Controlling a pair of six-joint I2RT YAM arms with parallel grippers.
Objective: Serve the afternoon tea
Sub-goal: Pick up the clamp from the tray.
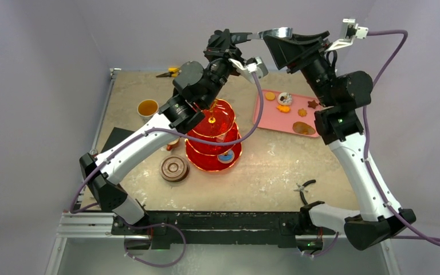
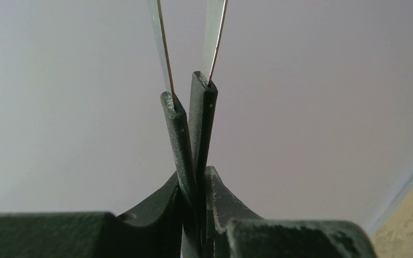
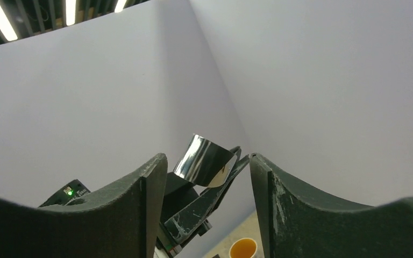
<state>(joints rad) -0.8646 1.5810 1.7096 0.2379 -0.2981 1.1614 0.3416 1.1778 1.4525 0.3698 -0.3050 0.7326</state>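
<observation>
The red three-tier stand (image 1: 213,134) with its gold handle stands mid-table, a small pastry (image 1: 226,156) on its bottom tier. A white mug of amber tea (image 1: 147,107) (image 3: 243,248) sits to its left, and a brown cup with saucer (image 1: 174,169) in front. More pastries (image 1: 285,98) lie on the pink tray (image 1: 269,117). High above the back of the table, my left gripper (image 1: 238,39) (image 2: 199,172) is shut on the black arms of the tongs (image 2: 199,107). My right gripper (image 1: 281,43) (image 3: 207,157) stands open facing the tongs' silver bend (image 1: 278,32) (image 3: 204,161), one finger on each side.
Black pliers (image 1: 303,188) lie near the right arm's base. A yellow-handled tool (image 1: 170,72) is at the back edge, and a black square pad (image 1: 114,137) at the left. Grey walls enclose the table on three sides.
</observation>
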